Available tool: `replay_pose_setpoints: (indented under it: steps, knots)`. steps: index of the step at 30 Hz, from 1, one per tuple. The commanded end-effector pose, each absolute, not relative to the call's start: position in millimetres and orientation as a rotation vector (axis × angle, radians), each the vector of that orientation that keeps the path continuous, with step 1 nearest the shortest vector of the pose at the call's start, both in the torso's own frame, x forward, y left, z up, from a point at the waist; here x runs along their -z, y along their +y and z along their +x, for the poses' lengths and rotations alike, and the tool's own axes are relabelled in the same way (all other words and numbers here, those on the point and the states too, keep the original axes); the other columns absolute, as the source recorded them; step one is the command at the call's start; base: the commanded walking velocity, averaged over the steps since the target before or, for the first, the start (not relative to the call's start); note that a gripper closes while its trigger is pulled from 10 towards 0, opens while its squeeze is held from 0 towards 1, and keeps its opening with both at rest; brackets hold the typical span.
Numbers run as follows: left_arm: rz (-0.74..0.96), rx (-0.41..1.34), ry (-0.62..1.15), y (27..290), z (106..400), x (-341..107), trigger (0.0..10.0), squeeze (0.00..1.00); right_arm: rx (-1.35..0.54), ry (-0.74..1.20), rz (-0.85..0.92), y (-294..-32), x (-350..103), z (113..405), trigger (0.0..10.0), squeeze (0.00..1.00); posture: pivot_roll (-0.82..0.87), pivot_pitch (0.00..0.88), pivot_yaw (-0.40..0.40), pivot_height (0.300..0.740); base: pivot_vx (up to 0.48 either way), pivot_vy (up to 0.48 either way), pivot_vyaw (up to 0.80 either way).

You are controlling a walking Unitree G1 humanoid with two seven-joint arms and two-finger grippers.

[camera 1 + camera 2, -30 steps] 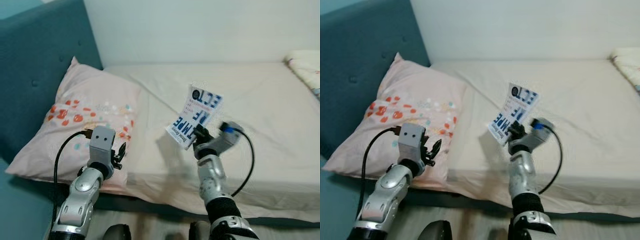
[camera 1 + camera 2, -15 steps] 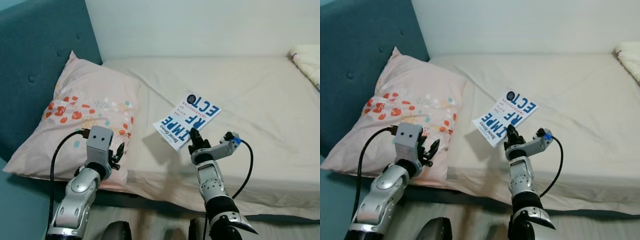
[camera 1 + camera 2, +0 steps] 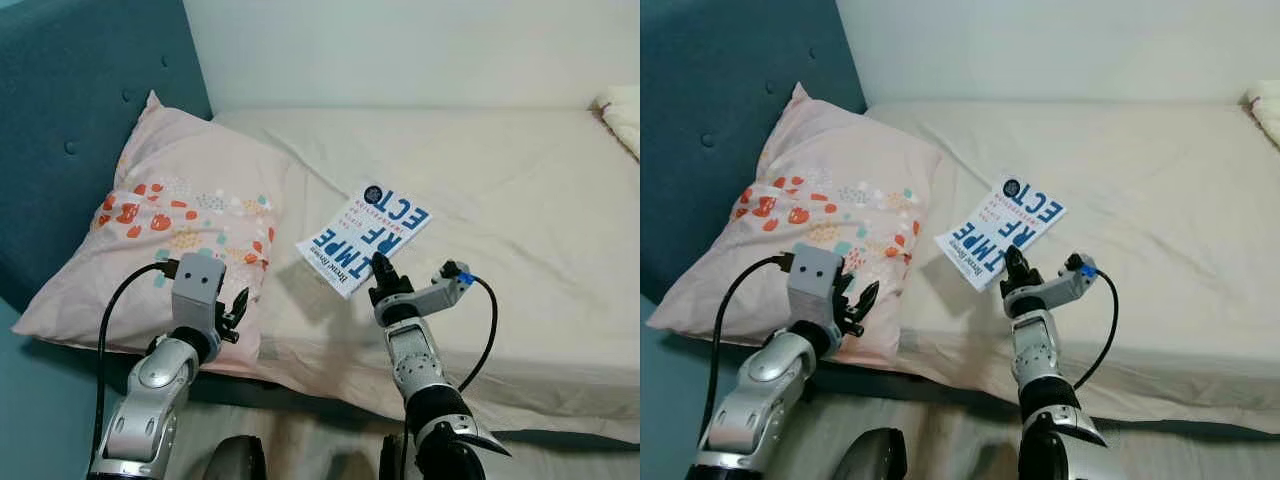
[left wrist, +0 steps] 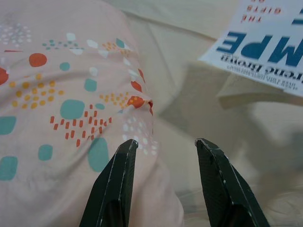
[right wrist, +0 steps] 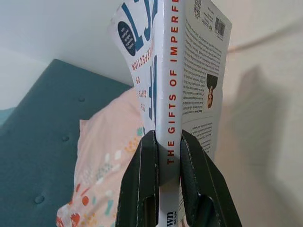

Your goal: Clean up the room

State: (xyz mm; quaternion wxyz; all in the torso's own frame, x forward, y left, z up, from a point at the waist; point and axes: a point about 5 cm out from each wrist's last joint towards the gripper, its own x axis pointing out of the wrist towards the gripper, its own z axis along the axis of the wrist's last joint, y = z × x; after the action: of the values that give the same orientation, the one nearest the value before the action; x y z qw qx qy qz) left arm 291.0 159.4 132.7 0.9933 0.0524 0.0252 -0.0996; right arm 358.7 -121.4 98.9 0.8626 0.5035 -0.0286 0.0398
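A cream-sheeted bed [image 3: 520, 180] runs along a pale wall, with a teal headboard [image 3: 70, 120] and a flowered pillow [image 3: 170, 230] at its left end. Above the mattress edge, the right claw [image 3: 378, 272] pinches a paperback book [image 3: 362, 238] by its spine. It looks light and flexible, likely to droop, so a spine-side grip suits. The left claw [image 4: 163, 144] hovers spread by the pillow. The book's title is partly hidden.

Teal padded headboard [image 3: 60, 130], pale wall [image 3: 400, 50]
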Motion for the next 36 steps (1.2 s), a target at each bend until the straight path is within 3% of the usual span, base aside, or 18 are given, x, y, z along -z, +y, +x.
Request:
replay_pose_setpoints:
  steps: [1, 11, 21, 27, 36]
  knots:
    - [0.114, 0.202, 0.062, 163.2, 288.6, -132.2, 10.0, 0.00, -0.218, -0.075, 1.204, -54.7, -117.8, 357.5, 10.0, 0.00, 0.12, 0.169, 0.004, 0.609, 0.000, 0.000, 0.00]
    - [0.126, 0.286, 0.037, 156.9, 282.7, -140.1, 10.0, 0.00, -0.198, -0.211, 1.282, -58.6, -129.6, 363.8, 10.0, 0.00, 0.18, 0.219, 0.006, 0.609, 0.000, 0.000, 0.00]
    - [0.131, 0.326, 0.023, 165.4, 278.4, -147.1, 10.0, 0.00, -0.158, -0.012, 1.216, -35.8, -118.7, 361.1, 10.0, 0.00, 0.20, 0.238, 0.007, 0.609, 0.000, 0.000, 0.00]
    - [0.153, 0.367, 0.007, 166.5, 276.1, -149.2, 10.0, 0.00, -0.157, 0.147, 1.139, -9.2, -98.7, 344.5, 10.0, 0.00, 0.19, 0.226, -0.001, 0.609, 0.000, 0.000, 0.00]
    - [0.128, 0.394, 0.020, 162.4, 275.8, -148.7, 10.0, 0.00, -0.204, 0.250, 1.034, 2.6, -78.6, 328.8, 10.0, 0.00, 0.18, 0.214, -0.004, 0.609, 0.000, 0.000, 0.00]
